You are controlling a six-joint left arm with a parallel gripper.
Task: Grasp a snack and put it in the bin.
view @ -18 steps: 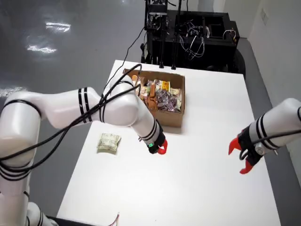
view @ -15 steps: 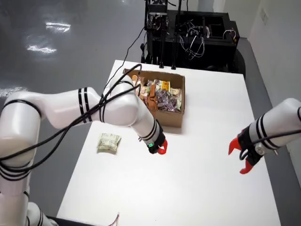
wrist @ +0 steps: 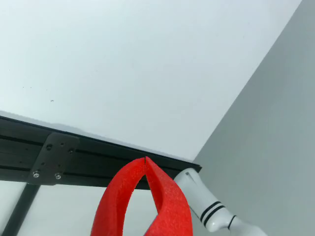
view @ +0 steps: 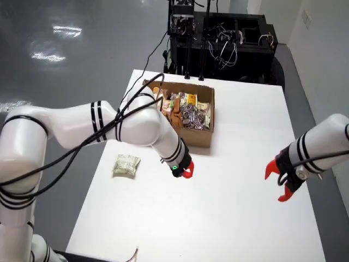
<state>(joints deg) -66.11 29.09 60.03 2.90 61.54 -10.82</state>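
In the overhead view a pale green snack packet (view: pixel 126 165) lies flat on the white table (view: pixel 229 218), left of centre. A cardboard box (view: pixel 203 136) behind it holds several wrapped snacks (view: pixel 188 113). The left arm's gripper (view: pixel 187 173) has red fingers and hangs low over the table, right of the packet and just in front of the box's front wall. It holds nothing. In the wrist view the two red fingers (wrist: pixel 165 201) meet at their tips, so the gripper (wrist: pixel 145 160) is shut and empty.
A second white arm with open red fingers (view: pixel 279 183) sits over the table's right side; part of it shows in the wrist view (wrist: pixel 209 209). Black equipment with cables (view: pixel 218 38) stands behind the table. A black rail (wrist: pixel 88 160) runs along the table edge.
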